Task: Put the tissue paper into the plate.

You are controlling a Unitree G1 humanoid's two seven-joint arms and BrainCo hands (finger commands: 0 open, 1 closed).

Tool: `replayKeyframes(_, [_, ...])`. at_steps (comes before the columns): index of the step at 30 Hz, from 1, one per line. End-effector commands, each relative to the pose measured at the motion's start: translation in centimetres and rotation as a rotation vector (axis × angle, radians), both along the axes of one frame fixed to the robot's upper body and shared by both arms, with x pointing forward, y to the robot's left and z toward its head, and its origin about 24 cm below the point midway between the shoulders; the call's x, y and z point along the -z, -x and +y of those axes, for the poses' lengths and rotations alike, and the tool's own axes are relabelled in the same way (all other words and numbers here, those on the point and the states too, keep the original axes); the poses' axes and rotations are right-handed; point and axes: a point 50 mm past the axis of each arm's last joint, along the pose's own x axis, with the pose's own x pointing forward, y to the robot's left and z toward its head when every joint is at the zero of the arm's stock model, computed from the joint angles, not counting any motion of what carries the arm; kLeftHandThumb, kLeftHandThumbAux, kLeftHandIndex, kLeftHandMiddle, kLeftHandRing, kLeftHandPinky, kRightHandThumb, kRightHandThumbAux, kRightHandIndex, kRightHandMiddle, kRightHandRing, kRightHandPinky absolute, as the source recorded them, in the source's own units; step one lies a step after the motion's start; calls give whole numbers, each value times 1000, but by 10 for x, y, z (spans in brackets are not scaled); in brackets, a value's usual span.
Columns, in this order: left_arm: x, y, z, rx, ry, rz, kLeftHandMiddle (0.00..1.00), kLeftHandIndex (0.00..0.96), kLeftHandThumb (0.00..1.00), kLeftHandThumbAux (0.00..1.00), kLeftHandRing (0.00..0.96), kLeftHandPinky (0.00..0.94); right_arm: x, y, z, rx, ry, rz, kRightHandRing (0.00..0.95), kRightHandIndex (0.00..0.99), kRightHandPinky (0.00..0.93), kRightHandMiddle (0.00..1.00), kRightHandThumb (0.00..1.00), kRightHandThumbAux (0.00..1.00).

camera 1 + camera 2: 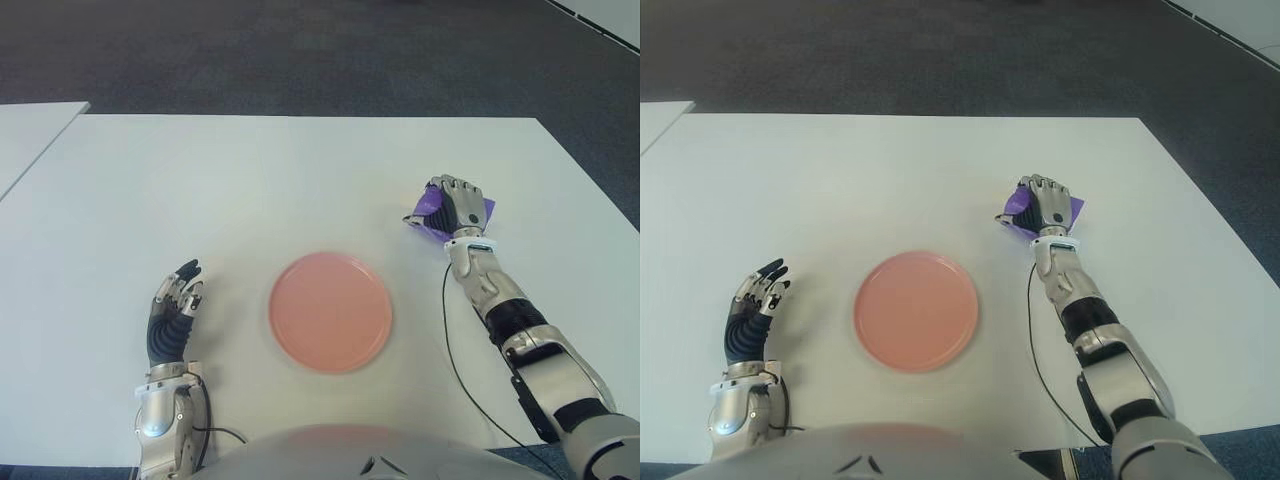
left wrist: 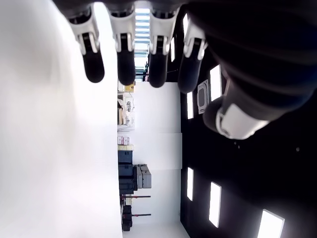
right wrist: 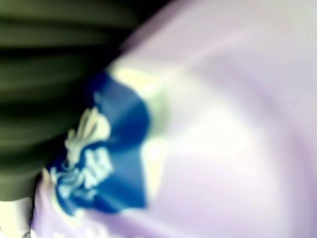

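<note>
The tissue paper is a purple pack (image 1: pixel 424 209) lying on the white table (image 1: pixel 250 180) at the right, apart from the plate. My right hand (image 1: pixel 458 206) sits on top of it with the fingers curled down over it. In the right wrist view the pack (image 3: pixel 213 124) fills the picture, lilac with a blue printed patch. The plate (image 1: pixel 330 312) is round, pink and empty, near the table's front middle, down and to the left of the pack. My left hand (image 1: pixel 178 300) shows left of the plate, its fingers (image 2: pixel 126 59) relaxed and holding nothing.
A thin black cable (image 1: pixel 450 350) runs along my right forearm over the table. A second white table (image 1: pixel 30 130) stands at the far left. Dark carpet (image 1: pixel 300 50) lies beyond the far edge.
</note>
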Motion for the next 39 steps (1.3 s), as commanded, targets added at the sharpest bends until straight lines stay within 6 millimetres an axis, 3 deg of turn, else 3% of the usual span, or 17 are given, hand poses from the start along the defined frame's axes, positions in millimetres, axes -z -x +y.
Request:
replayKeyframes(1, [23, 14, -7, -13, 54, 139, 201, 276, 309, 568, 186, 208, -9, 9, 4, -20, 12, -3, 771, 404, 660, 519, 853, 676])
replayKeyframes(14, [20, 14, -8, 11, 42, 134, 190, 279, 303, 590, 169, 196, -26, 28, 39, -152, 32, -34, 838, 402, 802, 534, 855, 676])
replayKeyframes(23, [20, 14, -9, 6, 45, 141, 189, 285, 296, 609, 166, 191, -31, 41, 60, -269, 68, -43, 852, 402, 828, 541, 856, 675])
replayKeyframes(34, [20, 15, -10, 15, 34, 150, 187, 279, 291, 612, 163, 196, -35, 74, 109, -472, 97, -11, 848, 406, 821, 545, 858, 674])
replayKeyframes(39, [20, 14, -12, 17, 27, 153, 190, 274, 278, 607, 169, 206, -33, 76, 119, -528, 107, 6, 848, 407, 829, 546, 858, 673])
